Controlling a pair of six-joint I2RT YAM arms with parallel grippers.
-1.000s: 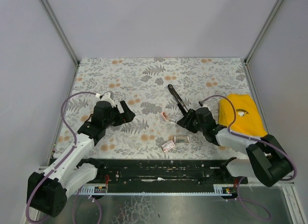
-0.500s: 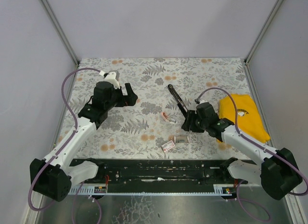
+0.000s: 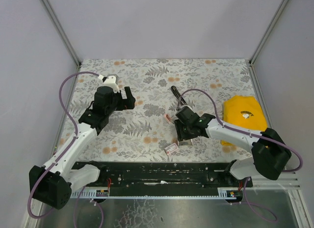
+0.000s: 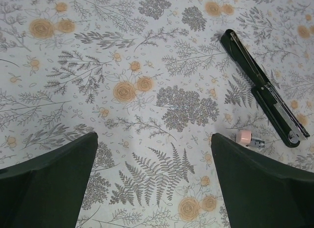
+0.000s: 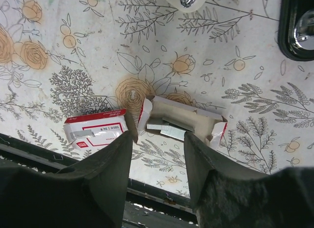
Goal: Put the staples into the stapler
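Status: loading not yet begun, by my reading.

- Stapler lies swung open flat on the table, just past centre toward 1 o'clock, its length running 11 to 5. The left wrist view shows both arms laid out end to end with the channel exposed. No staples are visible in it.
- Staples sit in the open box tray, toward 6 o'clock from the stapler and apart from it. Nothing has been lifted out.
- Right gripper hangs over the tray, fingers spread and empty, with the tray in the gap between them.
- Left gripper is at 9 o'clock, well apart from the stapler, jaws wide and carrying nothing.

Left to do: pick up a strip, seat it in the channel, close the stapler.

Count:
- Stapler: 1
- Box tray: 1. It seems to hold two short strips of staples, but I cannot tell the exact number.
- Box sleeve: 1, red and white, just beside the tray at its 9 o'clock
- Small pink-capped item: 1, near the stapler's hinge end; I cannot tell what it is.
- Yellow cloth: 1, at 3 o'clock
- Grippers: 2
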